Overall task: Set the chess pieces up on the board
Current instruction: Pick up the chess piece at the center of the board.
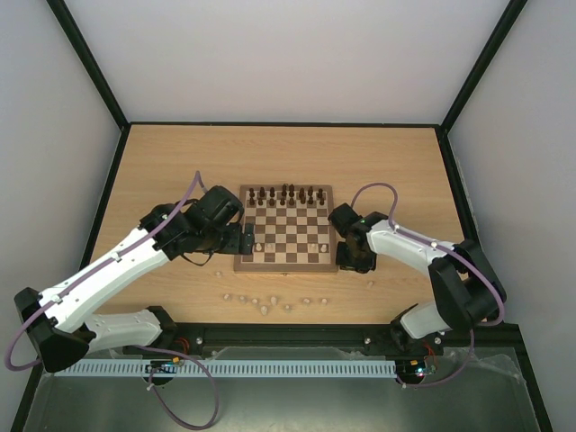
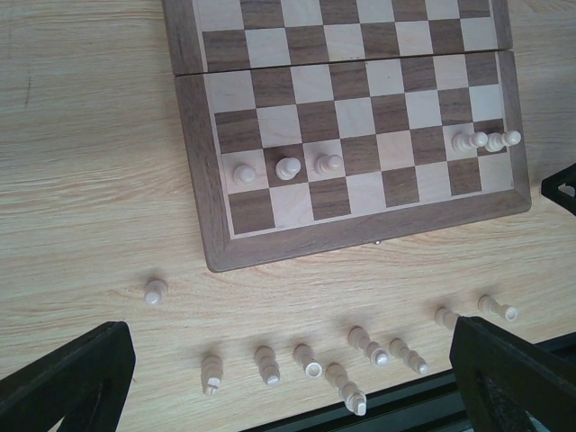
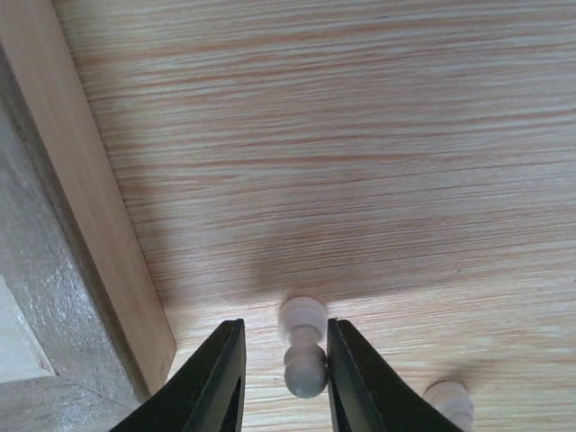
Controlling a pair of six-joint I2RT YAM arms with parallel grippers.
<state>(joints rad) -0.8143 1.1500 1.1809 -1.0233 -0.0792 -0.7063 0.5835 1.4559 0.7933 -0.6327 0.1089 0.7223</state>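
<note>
Over a light-wood table (image 1: 180, 162), the right gripper (image 3: 285, 326) is straddling a pale pawn (image 3: 303, 351) that is standing upright near the bottom centre of the right wrist view. Its two dark fingers are standing narrowly apart: the right-hand one is touching the pawn, while a sliver of table is still showing on the other side, so it is not clamped yet. A second pale piece (image 3: 448, 400) is standing just beside it at the lower right. In the overhead view the board (image 1: 288, 267) is sitting at the centre, with the dark set (image 1: 286, 194) lining its upper edge. In the left wrist view three pale pawns (image 2: 286, 168) are standing toward the board's lower left and a small pale cluster (image 2: 486, 140) is gathering at its right edge. More loose pale pieces (image 1: 265, 304) are standing scattered below the board. The left gripper (image 2: 288, 360) is hovering left of the board with its fingers spread wide and nothing between them. The pawn is probably very light, rigid and smooth. Being round, it is likely to roll or squirt free under an off-centre pinch. The narrow neck under the head looks the surest place to hold it. It will not need tipping upright before it can stand on its square.
</note>
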